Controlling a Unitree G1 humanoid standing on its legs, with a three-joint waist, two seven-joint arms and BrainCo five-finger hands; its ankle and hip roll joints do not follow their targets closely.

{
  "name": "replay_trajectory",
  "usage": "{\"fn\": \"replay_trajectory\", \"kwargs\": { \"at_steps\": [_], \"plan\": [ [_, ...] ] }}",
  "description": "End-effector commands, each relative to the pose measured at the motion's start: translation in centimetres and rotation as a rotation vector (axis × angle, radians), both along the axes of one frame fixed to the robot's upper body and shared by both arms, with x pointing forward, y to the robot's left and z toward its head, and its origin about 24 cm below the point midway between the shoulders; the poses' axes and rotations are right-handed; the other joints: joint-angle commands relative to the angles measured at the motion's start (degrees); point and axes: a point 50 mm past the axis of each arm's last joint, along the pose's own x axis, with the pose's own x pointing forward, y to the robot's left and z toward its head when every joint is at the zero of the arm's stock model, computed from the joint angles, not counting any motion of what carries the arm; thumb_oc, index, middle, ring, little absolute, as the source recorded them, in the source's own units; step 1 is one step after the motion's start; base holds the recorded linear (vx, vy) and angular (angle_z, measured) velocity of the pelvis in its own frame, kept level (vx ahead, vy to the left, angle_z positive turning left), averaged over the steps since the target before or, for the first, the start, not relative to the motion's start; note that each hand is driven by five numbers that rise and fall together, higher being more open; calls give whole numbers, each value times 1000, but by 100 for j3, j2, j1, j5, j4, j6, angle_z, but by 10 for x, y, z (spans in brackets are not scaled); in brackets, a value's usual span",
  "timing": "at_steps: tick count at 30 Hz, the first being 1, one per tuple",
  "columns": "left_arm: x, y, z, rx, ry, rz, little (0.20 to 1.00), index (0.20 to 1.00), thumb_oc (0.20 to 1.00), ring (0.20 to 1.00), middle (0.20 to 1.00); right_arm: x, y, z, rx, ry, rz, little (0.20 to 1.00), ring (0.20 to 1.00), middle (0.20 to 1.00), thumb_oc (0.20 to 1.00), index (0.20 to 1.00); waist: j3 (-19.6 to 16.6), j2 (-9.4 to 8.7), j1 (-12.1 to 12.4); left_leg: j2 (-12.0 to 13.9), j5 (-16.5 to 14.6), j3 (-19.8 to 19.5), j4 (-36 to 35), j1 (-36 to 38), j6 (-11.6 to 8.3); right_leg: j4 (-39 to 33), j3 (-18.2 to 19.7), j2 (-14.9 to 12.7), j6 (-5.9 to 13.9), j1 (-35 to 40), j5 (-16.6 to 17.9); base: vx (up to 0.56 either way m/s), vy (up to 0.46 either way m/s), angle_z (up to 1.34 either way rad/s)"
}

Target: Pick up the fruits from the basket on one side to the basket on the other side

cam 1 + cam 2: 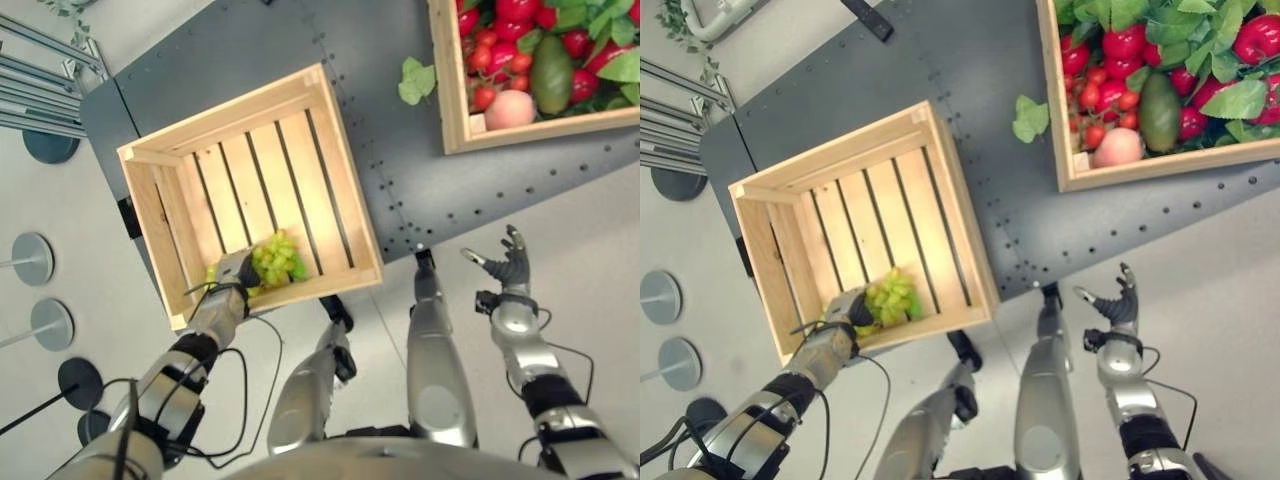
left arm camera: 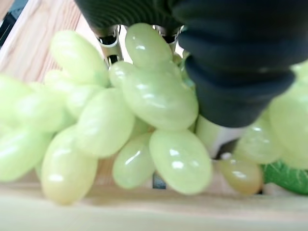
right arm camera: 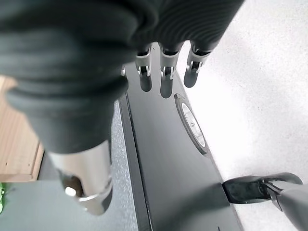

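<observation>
Grapes (image 2: 144, 120) are sitting in the left hand (image 1: 232, 275), fingers curling round them low at the crate's (image 1: 330, 150) 6 o'clock wall. Letting go gently should drop them without rolling. Right hand (image 1: 510, 265) is hovering, fingers spread, off the worktop (image 1: 400, 170).

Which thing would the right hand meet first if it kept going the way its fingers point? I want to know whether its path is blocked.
The right hand, open, points toward the dark table; its near edge likely comes first, before the fruit crate, though height is unclear.
</observation>
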Motion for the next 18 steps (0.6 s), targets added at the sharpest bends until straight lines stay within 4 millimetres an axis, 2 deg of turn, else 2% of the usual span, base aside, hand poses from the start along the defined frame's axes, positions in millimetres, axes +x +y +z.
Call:
{"fn": "replay_trajectory", "kwargs": {
  "at_steps": [1, 12, 15, 18],
  "plan": [
    [-10, 1, -21, 136, 108, -3, 200, 200, 200, 200, 200, 3, 1, 22, -12, -135, 3, 1000, 1000, 1000, 1000, 1000, 239, -182, -315, 165, -133, -236, 523, -548, -42, 426, -93, -161, 321, 194, -906, -3, -7, -10],
    [-1, -6, -10, 126, 19, -28, 200, 200, 200, 200, 200, 4, 6, 22, -12, -151, 4, 1000, 1000, 1000, 1000, 1000, 239, -216, -267, 191, -102, -308, 524, -532, -62, 407, -158, -129, 300, 254, -902, -3, -4, -1],
    [0, -2, -6, -12, -33, 73, 200, 200, 200, 200, 200, 4, 6, 22, -10, -151, 7, 1000, 1000, 1000, 1000, 1000, 239, -219, -222, 204, -103, -357, 519, -478, -73, 399, -214, -117, 294, 345, -933, -13, -21, 0],
    [-6, 4, -5, -224, -93, 217, 200, 200, 200, 200, 200, 2, 6, 21, -7, -145, 7, 1000, 1000, 1000, 1000, 1000, 239, -218, -168, 223, -43, -402, 507, -485, -80, 372, -247, -102, 260, 376, -892, -14, -14, 1]
  ]
}}
